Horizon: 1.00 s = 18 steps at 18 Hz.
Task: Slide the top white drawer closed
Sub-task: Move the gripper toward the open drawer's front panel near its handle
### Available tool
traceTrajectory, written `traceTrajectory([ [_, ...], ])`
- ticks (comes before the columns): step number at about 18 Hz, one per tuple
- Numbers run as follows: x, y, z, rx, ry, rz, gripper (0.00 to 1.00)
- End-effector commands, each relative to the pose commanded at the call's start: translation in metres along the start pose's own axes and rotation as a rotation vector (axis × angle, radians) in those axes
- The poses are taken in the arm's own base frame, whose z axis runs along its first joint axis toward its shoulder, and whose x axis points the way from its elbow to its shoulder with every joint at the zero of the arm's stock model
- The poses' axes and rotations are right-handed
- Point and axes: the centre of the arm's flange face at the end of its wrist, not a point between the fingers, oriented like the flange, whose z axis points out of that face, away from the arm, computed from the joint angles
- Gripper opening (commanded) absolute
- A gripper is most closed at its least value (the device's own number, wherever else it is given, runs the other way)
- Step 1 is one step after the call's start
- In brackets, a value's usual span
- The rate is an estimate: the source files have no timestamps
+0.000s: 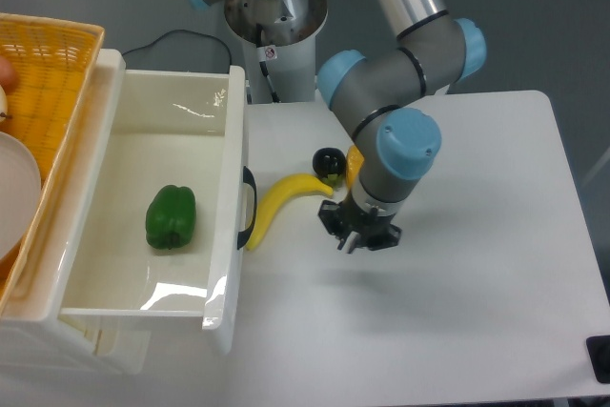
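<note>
**Top drawer stands open, my jaws hang beside the banana**

The tabletop (477, 331) is the widest thing here, white and carrying everything else. I take the top white drawer (124, 154) as my landmark: it stands pulled well out at the tabletop's left side, its deep tray open to view, its ridged front panel facing the fruit, and its black handle (250, 207) curving off that front.

Beyond the drawer's far left edge sits a yellow woven basket (43, 73). My arm (400, 73) reaches down from above, to the right of the drawer front.

Inside the drawer, near the middle of its floor, lies a green bell pepper (171, 216). Just right of the handle a banana (278, 204) lies on the tabletop, its near tip just beside the handle.

My jaws (360, 233) hang low over the tabletop, just beyond the banana's far tip from the drawer. They grip nothing; how wide they stand I cannot tell.

Further right of the banana sit a small black round fruit (329, 161) and a yellow pepper (355, 161), mostly hidden behind my wrist.
</note>
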Motion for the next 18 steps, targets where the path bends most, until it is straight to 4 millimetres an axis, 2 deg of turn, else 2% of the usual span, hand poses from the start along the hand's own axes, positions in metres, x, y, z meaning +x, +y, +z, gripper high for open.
traceTrajectory([
  [10,0.027,-0.01,-0.038,0.137,0.075,-0.003,0.14],
  [18,0.04,-0.014,-0.05,0.197,0.132,-0.006,0.13],
])
